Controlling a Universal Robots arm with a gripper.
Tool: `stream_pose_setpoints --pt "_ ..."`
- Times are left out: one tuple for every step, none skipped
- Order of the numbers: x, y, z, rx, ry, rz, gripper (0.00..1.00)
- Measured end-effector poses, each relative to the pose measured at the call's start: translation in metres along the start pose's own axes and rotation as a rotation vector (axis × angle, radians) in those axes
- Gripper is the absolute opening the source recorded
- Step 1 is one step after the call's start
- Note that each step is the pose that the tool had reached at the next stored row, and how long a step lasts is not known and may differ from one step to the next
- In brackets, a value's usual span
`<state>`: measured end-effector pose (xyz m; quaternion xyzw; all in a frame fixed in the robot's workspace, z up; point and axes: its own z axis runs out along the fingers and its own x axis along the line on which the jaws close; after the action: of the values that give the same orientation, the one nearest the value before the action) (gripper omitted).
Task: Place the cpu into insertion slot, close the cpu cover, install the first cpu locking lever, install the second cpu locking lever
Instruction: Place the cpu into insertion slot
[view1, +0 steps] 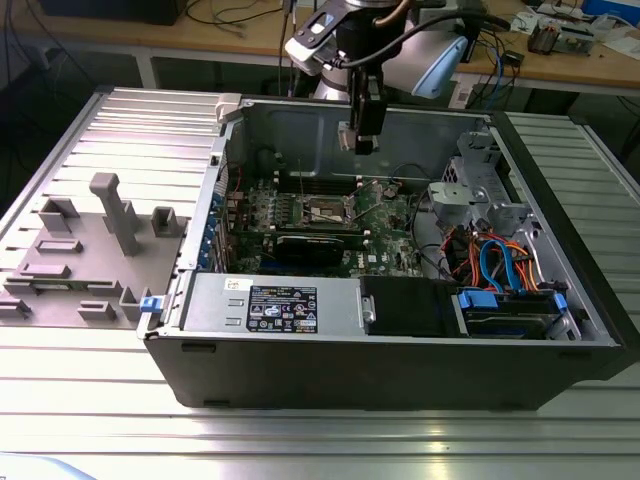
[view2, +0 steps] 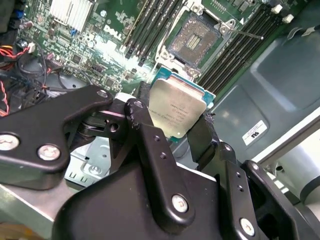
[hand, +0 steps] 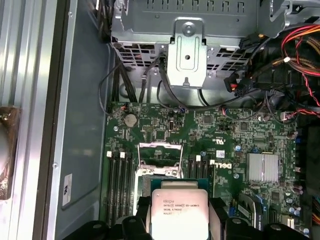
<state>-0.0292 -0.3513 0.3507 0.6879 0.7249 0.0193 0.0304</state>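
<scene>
Cpu (view2: 177, 112) sits pinched by two opposite edges between the black fingers (view2: 145, 125) of the gripper (view2: 172, 127), which is closed just to the chip's width and holds it clear of the board with the silver top facing the first wrist view. The insertion slot (view2: 192, 40) lies with its pin field bare on the green motherboard (view2: 90, 55), well apart from the chip. In the exterior view the gripper hangs above the open computer case (view1: 290, 130), with the slot below it and a little toward the exterior view's left.

A robotics lab: an opened computer case (view1: 380, 375) on a ribbed metal table (view1: 300, 440) (cable-strewn workbench (view1: 585, 65) behind).
</scene>
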Motion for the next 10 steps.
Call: stream_pose_setpoints --pt "0.0001 -0.0007 0.0007 0.0 0.0001 0.0 0.54" --pt "0.0001 -0.0014 0.0015 0.0001 0.0001 0.0 0.54" --pt "0.0002 -0.0021 0.0021 0.0002 0.0 0.0 0.54" --pt "0.0002 -0.0022 0.0022 0.0003 -0.0001 0.0 0.54" --pt "0.0002 -0.0023 0.0023 0.0003 0.0 0.0 0.54" --pt "0.0002 -0.0022 0.0024 0.0002 0.0 0.0 0.54" --pt "0.0002 -0.0023 0.0024 0.0002 0.0 0.0 0.54" --pt "0.0002 -0.0023 0.0024 0.0002 0.0 0.0 0.54" --pt "0.0002 -0.0023 0.0024 0.0002 0.0 0.0 0.54" --pt "0.0002 -0.0023 0.0024 0.0002 0.0 0.0 0.54"
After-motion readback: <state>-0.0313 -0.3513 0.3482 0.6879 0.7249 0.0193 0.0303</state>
